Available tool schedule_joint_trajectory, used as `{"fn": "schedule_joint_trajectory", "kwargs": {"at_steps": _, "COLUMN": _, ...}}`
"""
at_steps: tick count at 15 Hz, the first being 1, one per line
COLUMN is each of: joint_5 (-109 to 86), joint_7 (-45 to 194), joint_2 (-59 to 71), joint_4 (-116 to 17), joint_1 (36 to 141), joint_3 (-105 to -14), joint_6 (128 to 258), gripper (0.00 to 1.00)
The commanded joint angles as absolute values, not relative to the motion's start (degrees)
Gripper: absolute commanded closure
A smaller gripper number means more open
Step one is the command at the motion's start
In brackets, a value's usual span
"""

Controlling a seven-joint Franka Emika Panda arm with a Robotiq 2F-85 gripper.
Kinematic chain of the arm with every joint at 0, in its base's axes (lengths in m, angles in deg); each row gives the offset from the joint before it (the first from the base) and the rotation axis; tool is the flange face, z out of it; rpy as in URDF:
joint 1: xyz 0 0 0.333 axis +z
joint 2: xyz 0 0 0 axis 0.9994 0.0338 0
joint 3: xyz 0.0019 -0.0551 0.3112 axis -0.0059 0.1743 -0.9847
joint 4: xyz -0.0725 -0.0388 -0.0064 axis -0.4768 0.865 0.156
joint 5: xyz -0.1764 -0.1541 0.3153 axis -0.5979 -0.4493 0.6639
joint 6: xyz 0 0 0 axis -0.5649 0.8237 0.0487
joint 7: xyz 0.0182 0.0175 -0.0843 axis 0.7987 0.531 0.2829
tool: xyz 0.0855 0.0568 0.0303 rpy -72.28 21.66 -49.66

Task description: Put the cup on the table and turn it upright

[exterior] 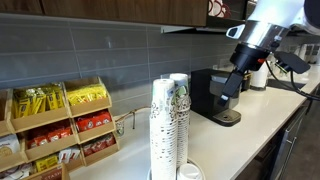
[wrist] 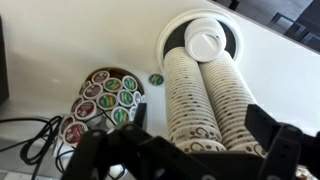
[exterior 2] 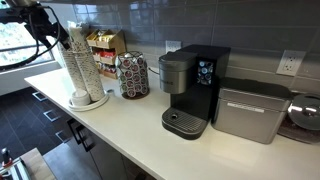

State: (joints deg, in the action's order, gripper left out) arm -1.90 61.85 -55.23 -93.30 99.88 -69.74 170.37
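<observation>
Barely begun. Hovering beside the cup stacks (wrist: 212, 105) with gripper (wrist: 190, 150) spread wide, empty. Cup (wrist: 205, 42) bottom-up (or so it seems) on the white tray (wrist: 165, 38), off the table (wrist: 285, 75); grasping, placing, righting all ahead.

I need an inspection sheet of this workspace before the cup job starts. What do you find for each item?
Surface: off-white table, smooth, no spill seen.
Job's things: cup seems bottom-up on the round tray in the cup stacks; not yet on the table.
Clutter: the two cup stacks, pod carousel, loose pod, snack rack, coffee machine, metal box.
Grippers: gripper open, empty, beside the stacks.
Cables: black cable on the table by the carousel.
Surroundings: grey tile wall, outlet.
</observation>
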Motion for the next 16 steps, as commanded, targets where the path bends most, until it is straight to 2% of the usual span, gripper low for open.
{"fn": "schedule_joint_trajectory", "kwargs": {"at_steps": 1, "joint_5": -0.1, "joint_7": 58.8, "joint_2": -50.6, "joint_4": -88.6, "joint_1": 102.9, "joint_3": -69.5, "joint_6": 172.6, "gripper": 0.00}}
{"fn": "schedule_joint_trajectory", "kwargs": {"at_steps": 8, "joint_5": -0.8, "joint_7": 56.5, "joint_2": -46.8, "joint_4": -86.1, "joint_1": 103.5, "joint_3": -70.0, "joint_6": 180.6, "gripper": 0.00}}
{"fn": "schedule_joint_trajectory", "kwargs": {"at_steps": 16, "joint_5": -0.1, "joint_7": 58.2, "joint_2": -47.1, "joint_4": -85.9, "joint_1": 103.4, "joint_3": -69.8, "joint_6": 182.6, "gripper": 0.00}}
